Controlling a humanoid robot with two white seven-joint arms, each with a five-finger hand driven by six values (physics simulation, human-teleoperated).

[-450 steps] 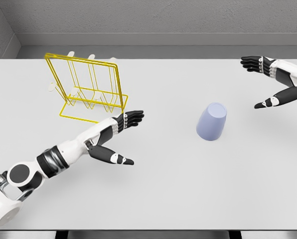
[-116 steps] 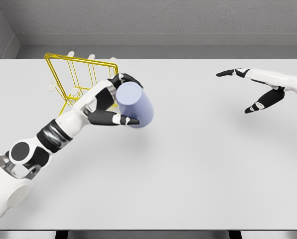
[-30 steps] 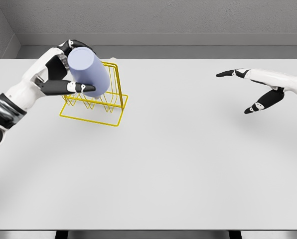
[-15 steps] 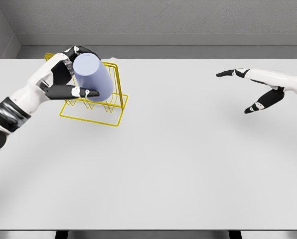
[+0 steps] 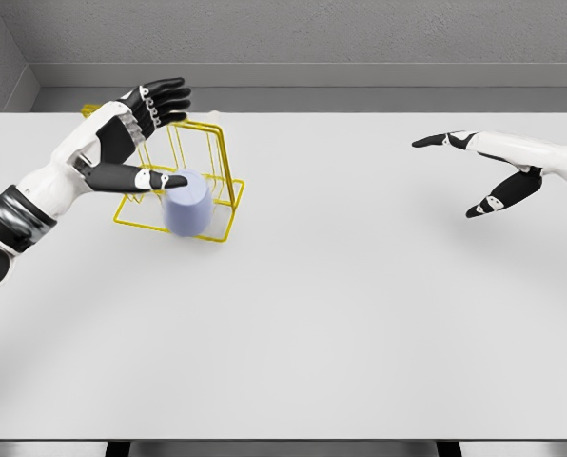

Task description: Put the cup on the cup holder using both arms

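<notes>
The lavender cup (image 5: 187,206) sits mouth-down in the front part of the yellow wire cup holder (image 5: 219,171) at the table's upper left. My left hand (image 5: 150,133) hovers over the holder, open, fingers spread, thumb tip just above the cup's top; it no longer grips the cup. My right hand (image 5: 474,171) is far off at the right of the table, open and holding nothing.
The white table (image 5: 341,314) fills the view, with a grey wall behind its far edge. The holder's tall back frame stands behind my left hand.
My left hand has opened and let go of the cup, which has dropped down into the holder's front. The right arm has not moved.
</notes>
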